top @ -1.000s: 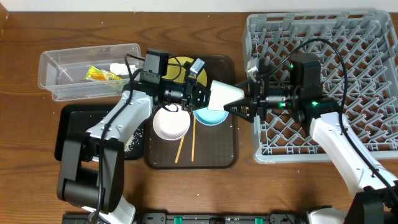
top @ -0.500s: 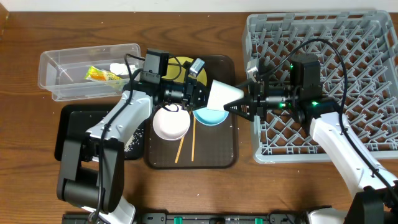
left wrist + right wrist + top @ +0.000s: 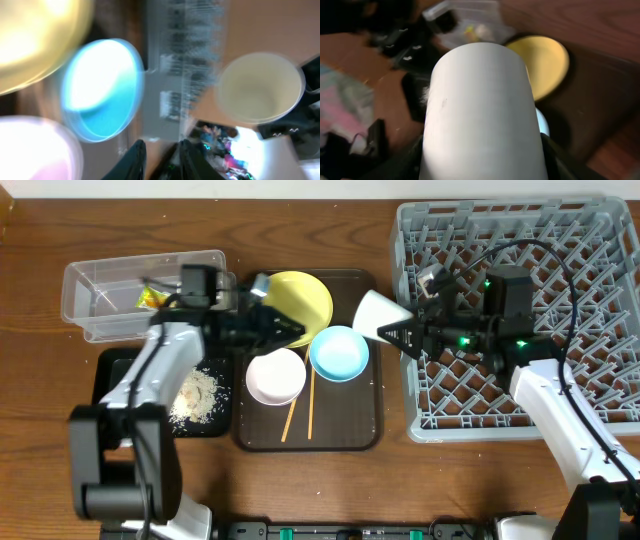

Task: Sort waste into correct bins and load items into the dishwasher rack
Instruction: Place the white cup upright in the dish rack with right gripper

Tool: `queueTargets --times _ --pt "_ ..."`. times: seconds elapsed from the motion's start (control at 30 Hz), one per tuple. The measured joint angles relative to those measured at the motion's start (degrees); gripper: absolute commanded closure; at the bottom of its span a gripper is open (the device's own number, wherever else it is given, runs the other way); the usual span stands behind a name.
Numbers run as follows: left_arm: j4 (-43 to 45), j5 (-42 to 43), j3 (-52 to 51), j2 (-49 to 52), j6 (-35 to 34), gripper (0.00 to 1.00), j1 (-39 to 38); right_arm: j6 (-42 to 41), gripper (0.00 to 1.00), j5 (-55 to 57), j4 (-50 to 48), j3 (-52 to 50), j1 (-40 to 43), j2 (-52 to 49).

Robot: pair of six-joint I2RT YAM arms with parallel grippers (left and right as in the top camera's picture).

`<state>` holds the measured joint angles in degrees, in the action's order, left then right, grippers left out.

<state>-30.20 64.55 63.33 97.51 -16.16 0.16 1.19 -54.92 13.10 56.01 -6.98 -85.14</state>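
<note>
My right gripper (image 3: 403, 333) is shut on the small pale cup (image 3: 380, 313), which lies on its side in the air between the brown tray and the dishwasher rack (image 3: 560, 260). The cup (image 3: 480, 110) fills the right wrist view between both fingers. Over the left edge of the yellow plate (image 3: 305, 298) hangs my left gripper (image 3: 285, 330); its jaws stand a little apart with nothing in them. The blue bowl (image 3: 339, 352), white bowl (image 3: 276, 376) and two chopsticks (image 3: 311, 405) lie on the brown tray. Rice (image 3: 197, 392) sits in the black tray (image 3: 112, 395). The clear tub (image 3: 100, 290) holds the wrapper (image 3: 150, 298).
The brown serving tray (image 3: 350, 430) lies mid-table between the two bins and the rack. The rack's upright pegs stand right behind my right wrist. The left wrist view is motion-blurred and shows the blue bowl (image 3: 100, 90) and the cup's open mouth (image 3: 260, 87).
My left gripper has let go of the cup and drawn back to the left, uncovering the rice. The right gripper has kept the cup and carried it slightly up and right.
</note>
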Motion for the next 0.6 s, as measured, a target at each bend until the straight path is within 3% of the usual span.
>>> queueTargets --times 0.27,0.6 --pt "-13.92 -20.46 0.02 -13.7 8.61 0.74 5.38 -1.16 0.99 16.72 16.79 4.17 1.81 2.95" --pt "-16.48 -36.96 0.02 -23.19 10.49 0.61 6.01 -2.14 0.99 43.21 41.66 18.86 6.64 9.2"
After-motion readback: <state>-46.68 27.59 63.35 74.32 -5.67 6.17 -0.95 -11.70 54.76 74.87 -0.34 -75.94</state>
